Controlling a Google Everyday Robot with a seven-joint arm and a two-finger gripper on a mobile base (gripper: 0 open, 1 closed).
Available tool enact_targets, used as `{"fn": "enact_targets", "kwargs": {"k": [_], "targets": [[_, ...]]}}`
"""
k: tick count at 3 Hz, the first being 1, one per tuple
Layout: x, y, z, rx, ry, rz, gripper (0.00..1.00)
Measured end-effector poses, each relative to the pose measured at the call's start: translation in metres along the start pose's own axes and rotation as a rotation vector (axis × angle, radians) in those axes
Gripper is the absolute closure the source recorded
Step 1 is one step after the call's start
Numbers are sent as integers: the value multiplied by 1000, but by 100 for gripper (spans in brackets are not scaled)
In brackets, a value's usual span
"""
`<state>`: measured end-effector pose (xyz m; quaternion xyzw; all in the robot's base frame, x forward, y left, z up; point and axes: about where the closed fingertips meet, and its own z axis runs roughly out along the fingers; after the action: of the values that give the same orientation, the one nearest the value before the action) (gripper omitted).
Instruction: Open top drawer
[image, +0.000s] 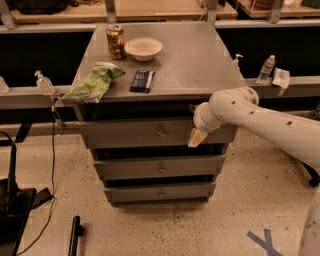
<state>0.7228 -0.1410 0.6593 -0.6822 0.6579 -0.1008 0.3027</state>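
The top drawer (125, 134) is the widest grey drawer, just under the cabinet's top, with a small round knob (161, 133) at its centre. A dark gap shows above its front panel. Two shallower grey drawers (160, 167) sit below it. My gripper (195, 134) is at the end of the white arm (260, 120), which reaches in from the right. It is in front of the right part of the top drawer's panel, a short way right of the knob and level with it. It does not touch the knob.
On the cabinet top stand a soda can (116, 41), a white bowl (143, 48), a green chip bag (92, 85) and a dark snack bar (142, 81). A sanitiser bottle (44, 82) hangs at left, and a water bottle (267, 69) stands at right. A black stand (12, 200) is on the floor at left.
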Motion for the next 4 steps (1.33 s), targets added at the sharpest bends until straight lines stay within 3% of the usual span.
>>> {"fn": "enact_targets", "kwargs": {"k": [1,2,3,4], "targets": [[12,12,0,-30,-7,44,25],[11,24,-15,-37,-70,75,25],[-1,37,-43,-62,-174,82,24],[-12,51,-61,-95,-231,63,25]]}}
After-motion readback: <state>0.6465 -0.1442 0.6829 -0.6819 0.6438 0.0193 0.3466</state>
